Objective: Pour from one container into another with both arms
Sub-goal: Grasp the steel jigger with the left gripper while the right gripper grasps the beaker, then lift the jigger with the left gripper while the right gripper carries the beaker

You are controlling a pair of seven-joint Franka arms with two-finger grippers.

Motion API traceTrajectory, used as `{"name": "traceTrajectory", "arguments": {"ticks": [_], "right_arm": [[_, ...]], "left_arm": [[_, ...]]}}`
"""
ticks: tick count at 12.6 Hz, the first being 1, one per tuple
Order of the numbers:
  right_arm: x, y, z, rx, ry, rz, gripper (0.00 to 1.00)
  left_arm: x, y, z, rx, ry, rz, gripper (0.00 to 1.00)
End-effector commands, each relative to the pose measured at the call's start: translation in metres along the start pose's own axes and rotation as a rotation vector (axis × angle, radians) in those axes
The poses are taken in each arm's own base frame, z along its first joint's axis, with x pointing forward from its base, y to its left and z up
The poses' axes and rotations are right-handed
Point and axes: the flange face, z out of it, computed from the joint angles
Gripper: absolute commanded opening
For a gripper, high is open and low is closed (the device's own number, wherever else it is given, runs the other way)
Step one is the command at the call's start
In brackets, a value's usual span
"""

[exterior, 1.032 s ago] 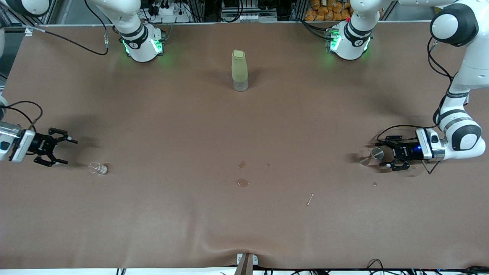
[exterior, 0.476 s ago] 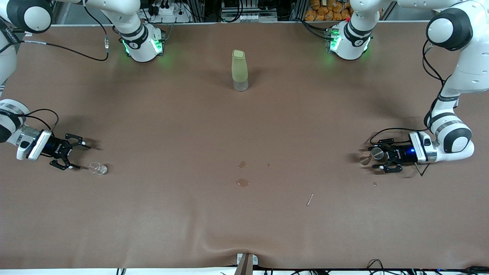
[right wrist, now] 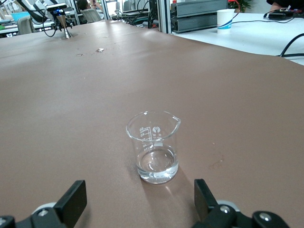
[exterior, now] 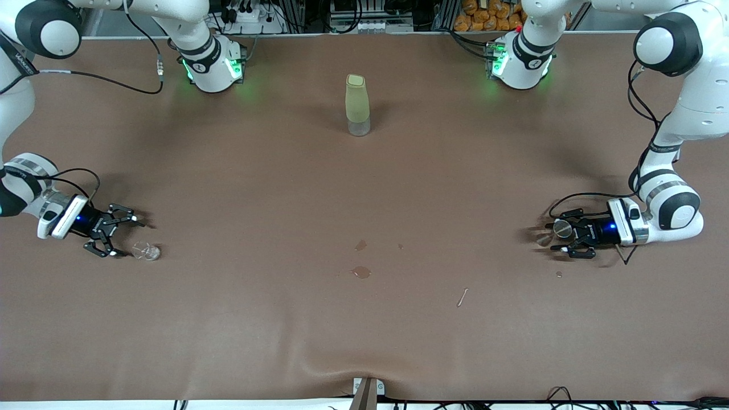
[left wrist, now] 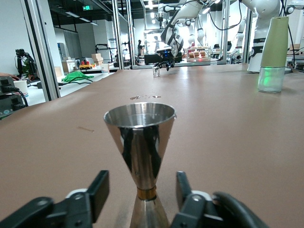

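A steel hourglass-shaped jigger (exterior: 562, 228) (left wrist: 140, 137) stands on the brown table toward the left arm's end. My left gripper (exterior: 562, 232) (left wrist: 141, 189) lies low at the table and straddles the jigger's narrow waist. It is open, with a gap showing on each side of the waist. A small clear glass beaker (exterior: 147, 250) (right wrist: 153, 147) with a little liquid in it stands toward the right arm's end. My right gripper (exterior: 128, 236) (right wrist: 140, 199) is open and low. The beaker stands just ahead of its fingertips, apart from them.
A tall bottle with a pale green sleeve (exterior: 357, 105) (left wrist: 274, 47) stands mid-table near the bases. Two small spill puddles (exterior: 360, 272) and a thin stick (exterior: 462, 296) lie nearer the front camera. The tablecloth buckles at the front edge (exterior: 364, 370).
The left gripper slid forward around the jigger and its fingers narrowed. The right gripper moved down and toward the beaker, still open.
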Motion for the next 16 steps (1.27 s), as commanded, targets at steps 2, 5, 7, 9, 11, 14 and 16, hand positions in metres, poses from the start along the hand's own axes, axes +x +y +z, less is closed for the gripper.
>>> {"name": "traceTrajectory", "arguments": {"ticks": [2,5,7,9,11,14,16], "right_arm": [[-0.014,0.003,0.014,-0.049,0.072,0.024,1.00],[-0.023,0.002,0.026,-0.067,0.099,0.053,1.00],[-0.027,0.003,0.031,-0.071,0.110,0.054,1.00],[-0.020,0.006,0.037,-0.066,0.123,0.040,1.00],[-0.001,0.023,0.034,-0.073,0.138,-0.035,1.00],[0.009,0.028,0.026,-0.073,0.188,-0.105,1.00],[0.006,0.027,0.030,-0.086,0.219,-0.118,1.00]], "left_arm": [[-0.001,-0.002,0.001,0.014,0.018,-0.014,0.44],[-0.003,-0.001,0.002,0.013,0.020,-0.027,0.08],[-0.003,0.000,-0.002,0.020,0.020,-0.074,0.00],[0.005,-0.006,-0.002,0.020,0.017,-0.072,0.00],[0.025,-0.018,0.016,-0.006,0.034,-0.090,0.00],[0.061,-0.046,0.080,-0.085,0.027,-0.091,0.00],[0.083,-0.061,0.127,-0.124,-0.008,-0.114,0.00]]}}
